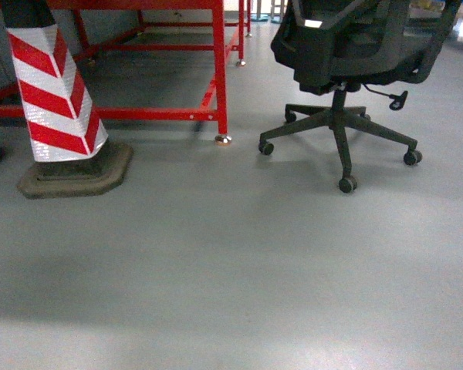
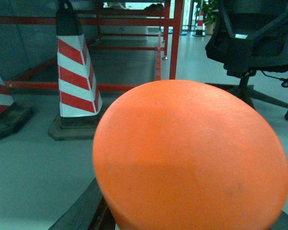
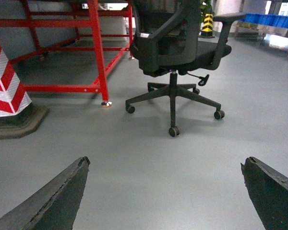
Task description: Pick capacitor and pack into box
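While the right gripper point(image 3: 165, 191) hung low over the smooth grey floor point(image 1: 231, 270), its dark, rough-edged fingers point(image 3: 53, 199) stood wide apart. At the left gripper point(image 2: 192, 201), jaws hidden, a matte orange rounded object point(image 2: 189, 155) filled the wrist view; grip unclear. No box or capacitor showed, but striped cones, a red frame and a black chair point(image 1: 347, 62) did.

two striped cones point(image 2: 77, 76), one office chair point(image 1: 347, 54), one red frame point(image 1: 216, 69)
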Robot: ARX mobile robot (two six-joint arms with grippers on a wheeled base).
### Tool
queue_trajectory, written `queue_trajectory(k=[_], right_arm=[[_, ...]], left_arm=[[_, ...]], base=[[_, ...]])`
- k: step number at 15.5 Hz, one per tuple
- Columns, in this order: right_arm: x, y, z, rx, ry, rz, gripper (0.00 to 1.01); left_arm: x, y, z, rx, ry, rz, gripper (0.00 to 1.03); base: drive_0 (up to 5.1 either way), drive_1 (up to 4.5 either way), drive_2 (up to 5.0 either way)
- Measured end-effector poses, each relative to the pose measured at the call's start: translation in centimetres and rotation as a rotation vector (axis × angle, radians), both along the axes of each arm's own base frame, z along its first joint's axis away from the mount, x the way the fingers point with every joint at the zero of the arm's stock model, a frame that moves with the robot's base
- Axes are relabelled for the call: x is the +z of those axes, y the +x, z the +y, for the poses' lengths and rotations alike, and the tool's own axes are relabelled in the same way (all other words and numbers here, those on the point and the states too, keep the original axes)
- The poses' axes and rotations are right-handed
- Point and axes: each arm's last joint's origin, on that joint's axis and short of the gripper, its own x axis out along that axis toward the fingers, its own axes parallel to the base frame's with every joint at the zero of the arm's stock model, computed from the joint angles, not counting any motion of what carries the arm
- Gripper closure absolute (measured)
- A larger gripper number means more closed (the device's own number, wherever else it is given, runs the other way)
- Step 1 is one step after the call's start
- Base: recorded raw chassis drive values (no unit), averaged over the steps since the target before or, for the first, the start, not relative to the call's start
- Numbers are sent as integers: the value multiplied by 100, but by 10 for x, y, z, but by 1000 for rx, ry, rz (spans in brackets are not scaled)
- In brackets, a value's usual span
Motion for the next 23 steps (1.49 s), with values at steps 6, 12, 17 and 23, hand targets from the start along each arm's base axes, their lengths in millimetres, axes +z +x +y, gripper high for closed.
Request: queue_trajectory(k=[6, 12, 17, 23], right_arm=[[0, 0, 0, 0, 0, 2, 3], [0, 0, 0, -1, 0, 3, 3], [0, 0, 0, 0, 0, -3, 3], [0, 0, 0, -1, 0, 4, 3]], left_arm=[[0, 0, 0, 0, 0, 0, 59], [0, 0, 0, 0, 0, 2, 59], [0, 0, 0, 0, 0, -2, 59], [0, 0, 0, 0, 0, 1, 59]], base=[[-510, 235, 235], [-510, 236, 236], [-499, 246, 246], [-496, 249, 249]])
